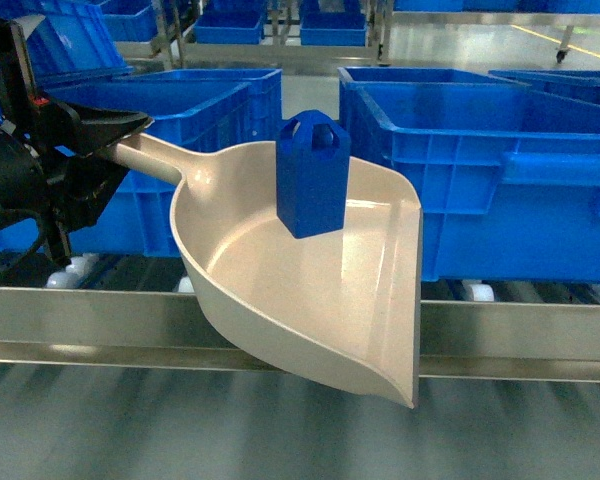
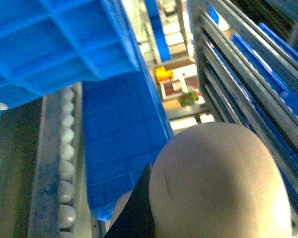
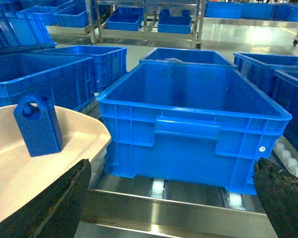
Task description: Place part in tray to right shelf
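Currently the part [image 1: 313, 175], a small blue block with a handle hole, stands upright inside the tray [image 1: 280, 300], a cream scoop held out to the right of the left claw [image 1: 75, 145], which is clenched on the scoop's handle. Step in hand, by my reading: carrying the loaded scoop to the right shelf [image 1: 500, 335], whose steel rail runs beneath it and whose blue crates [image 1: 480, 170] stand just behind. The right claw [image 3: 169, 198] is released, its fingers spread wide and empty; next calls for a level, gentle set-down.
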